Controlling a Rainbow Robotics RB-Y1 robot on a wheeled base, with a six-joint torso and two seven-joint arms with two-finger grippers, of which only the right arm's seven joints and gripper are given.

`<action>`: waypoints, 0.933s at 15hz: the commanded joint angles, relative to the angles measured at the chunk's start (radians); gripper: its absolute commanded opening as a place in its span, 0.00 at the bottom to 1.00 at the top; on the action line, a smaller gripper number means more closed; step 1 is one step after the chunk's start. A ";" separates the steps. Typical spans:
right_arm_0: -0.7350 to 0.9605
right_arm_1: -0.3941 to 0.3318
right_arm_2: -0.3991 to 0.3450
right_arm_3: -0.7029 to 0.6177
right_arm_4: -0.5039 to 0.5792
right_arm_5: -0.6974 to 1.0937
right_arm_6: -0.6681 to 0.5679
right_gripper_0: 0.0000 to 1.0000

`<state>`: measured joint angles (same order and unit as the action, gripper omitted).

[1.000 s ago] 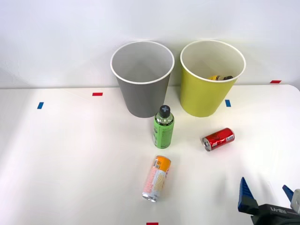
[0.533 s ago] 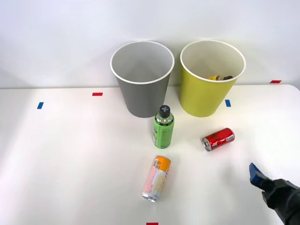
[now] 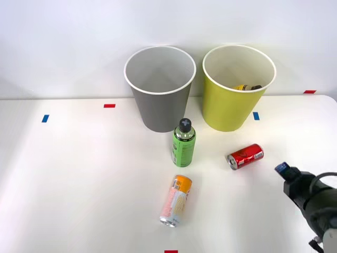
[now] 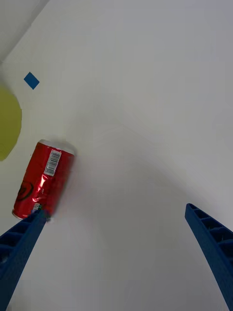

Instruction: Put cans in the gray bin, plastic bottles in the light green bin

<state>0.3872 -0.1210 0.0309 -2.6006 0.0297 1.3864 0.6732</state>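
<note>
front view: on the white table point(image 3: 79, 174), the gray bin point(image 3: 159, 87) and the light green bin point(image 3: 238, 87) stand side by side along the far edge, the green one nearer the right edge, with a yellowish bottle point(image 3: 246, 87) lying inside it. the green-labelled bottle point(image 3: 184, 143) stands upright just in front of the gray bin. the red can point(image 3: 245, 156) lies on its side nearer the right edge, in front of the light green bin. the orange, pink and white can point(image 3: 176, 201) lies on its side toward the near edge. the right gripper point(image 3: 283, 169) sits close to the red can, apart from it, by the right edge.

right wrist view: the blue fingers point(image 4: 211, 245) are spread wide, holding nothing. the red can lies by one fingertip, with bare table between the fingers.
</note>
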 commanded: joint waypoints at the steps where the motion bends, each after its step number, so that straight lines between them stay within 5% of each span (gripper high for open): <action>1: -0.113 -0.105 0.043 0.094 -0.002 0.049 -0.129 1.00; 4: -0.231 -0.192 0.083 0.205 -0.019 0.051 -0.184 1.00; 10: -0.450 -0.299 0.078 0.318 -0.286 0.209 -0.481 1.00; 14: -0.599 -0.330 0.087 0.481 -0.355 0.209 -0.491 1.00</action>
<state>-0.1773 -0.4442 0.1154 -2.1663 -0.3088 1.5952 0.1814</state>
